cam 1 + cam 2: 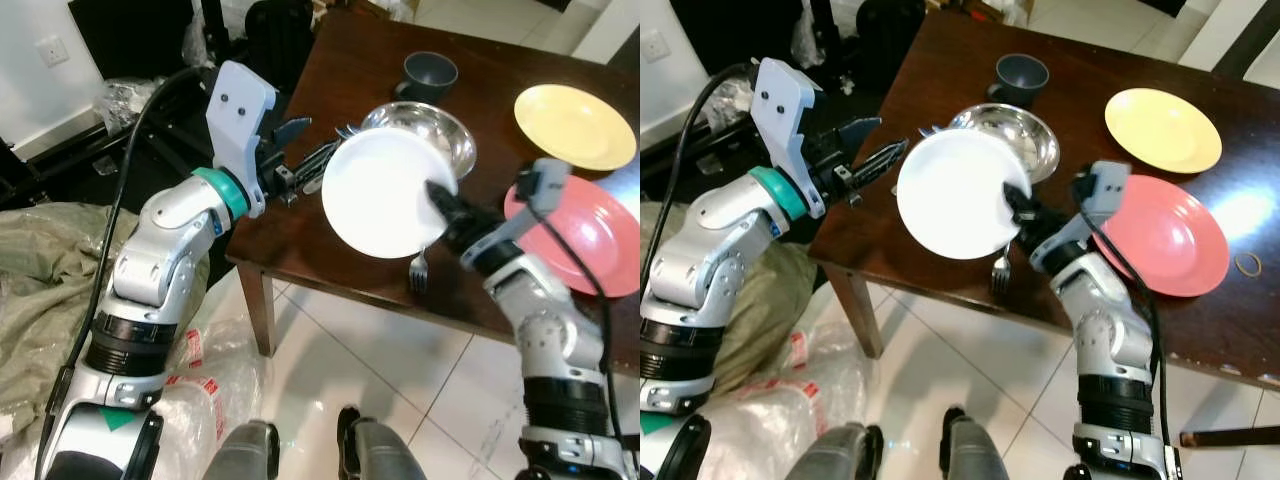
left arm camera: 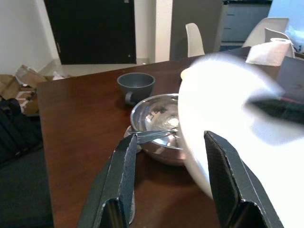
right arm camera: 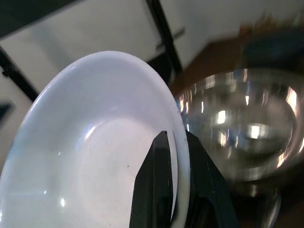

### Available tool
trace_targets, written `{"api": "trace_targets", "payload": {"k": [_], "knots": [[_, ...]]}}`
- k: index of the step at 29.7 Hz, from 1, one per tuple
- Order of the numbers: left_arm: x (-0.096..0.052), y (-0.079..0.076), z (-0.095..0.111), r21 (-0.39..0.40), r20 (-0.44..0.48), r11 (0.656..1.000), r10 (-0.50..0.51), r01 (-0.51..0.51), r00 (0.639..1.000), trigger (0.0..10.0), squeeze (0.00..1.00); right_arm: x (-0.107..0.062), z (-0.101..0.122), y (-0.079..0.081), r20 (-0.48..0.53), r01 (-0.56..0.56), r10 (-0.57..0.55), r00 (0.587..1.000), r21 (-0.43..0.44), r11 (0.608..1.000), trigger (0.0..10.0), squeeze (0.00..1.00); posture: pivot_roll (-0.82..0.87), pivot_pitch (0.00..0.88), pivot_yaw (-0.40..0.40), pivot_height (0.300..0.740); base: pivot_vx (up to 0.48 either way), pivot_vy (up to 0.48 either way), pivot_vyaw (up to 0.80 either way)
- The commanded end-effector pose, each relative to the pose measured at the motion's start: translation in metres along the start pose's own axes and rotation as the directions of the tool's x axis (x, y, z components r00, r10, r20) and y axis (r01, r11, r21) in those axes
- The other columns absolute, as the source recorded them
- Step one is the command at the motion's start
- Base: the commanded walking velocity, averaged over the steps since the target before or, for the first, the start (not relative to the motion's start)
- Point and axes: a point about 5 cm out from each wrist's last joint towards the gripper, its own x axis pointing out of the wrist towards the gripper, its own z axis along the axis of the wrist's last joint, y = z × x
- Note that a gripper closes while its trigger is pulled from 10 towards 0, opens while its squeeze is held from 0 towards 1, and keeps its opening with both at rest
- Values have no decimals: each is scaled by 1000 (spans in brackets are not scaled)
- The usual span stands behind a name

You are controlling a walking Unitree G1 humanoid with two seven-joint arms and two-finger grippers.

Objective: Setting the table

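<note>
My right gripper (image 1: 437,192) is shut on the rim of a white plate (image 1: 380,195), which it holds tilted above the near edge of the dark wooden table (image 1: 330,90). The wrist view shows both fingers (image 3: 164,180) pinching the plate's (image 3: 95,156) edge. Beside the plate's left side, over the table's near left corner, my left gripper (image 1: 305,150) stands open with nothing between its fingers (image 2: 126,171). Behind the plate a steel bowl (image 1: 440,125) rests with cutlery at its left. A fork (image 1: 419,270) lies at the table's front edge.
A grey cup (image 1: 430,75) stands behind the bowl. A yellow plate (image 1: 575,125) and a red plate (image 1: 600,240) lie to the right. Plastic bags (image 1: 215,380) and a green sack (image 1: 40,270) cover the floor at left. White chairs (image 2: 194,38) stand beyond the table.
</note>
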Motion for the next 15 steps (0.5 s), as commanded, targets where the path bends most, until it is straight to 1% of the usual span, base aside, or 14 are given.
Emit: {"api": "trace_targets", "payload": {"k": [1,3,5,6,7,10,11,12,13,14,15], "knots": [[0,-2,-8,11,-23,1000,9,-8,1000,10000,0,-10,9,3,36,33,-32,999,-43,998,10000,0,90,105,22,740,0,0,0],[1,-1,-10,17,-27,1000,26,-26,999,10000,0,-18,11,7,50,66,-61,997,-89,994,10000,0,86,100,21,740,0,0,0],[1,-1,-10,17,-27,1000,26,-26,999,10000,0,-18,11,7,50,66,-61,997,-89,994,10000,0,86,100,21,740,0,0,0],[0,0,-13,16,-33,999,37,-37,999,10000,0,-23,11,7,66,103,-97,993,-97,990,10000,0,84,98,21,740,0,0,0],[-2,0,-17,15,-46,999,53,-52,998,10000,0,-29,11,6,87,164,-153,984,-132,978,10000,0,84,98,21,740,0,0,0],[-2,0,-17,15,-46,999,53,-52,998,10000,0,-29,11,6,87,164,-153,984,-132,978,10000,0,84,98,21,740,0,0,0],[-3,0,-20,14,-54,998,63,-63,997,10000,0,-33,11,6,103,205,-190,976,-157,966,10000,0,84,98,21,740,0,0,0],[-3,0,-20,14,-54,998,63,-63,997,10000,0,-33,11,6,103,205,-190,976,-157,966,10000,0,84,98,21,740,0,0,0],[-6,-1,-28,5,-79,996,87,-87,993,10000,0,-40,10,3,135,280,-260,956,-164,946,10000,0,76,92,23,740,0,0,0],[-6,-1,-28,5,-79,996,87,-87,993,10000,0,-40,10,3,135,280,-260,956,-164,946,10000,0,76,92,23,740,0,0,0],[-9,-3,-36,-5,-103,994,111,-112,988,10000,0,-45,11,-1,167,339,-313,935,-161,927,10000,0,73,90,25,740,0,0,0]]}}
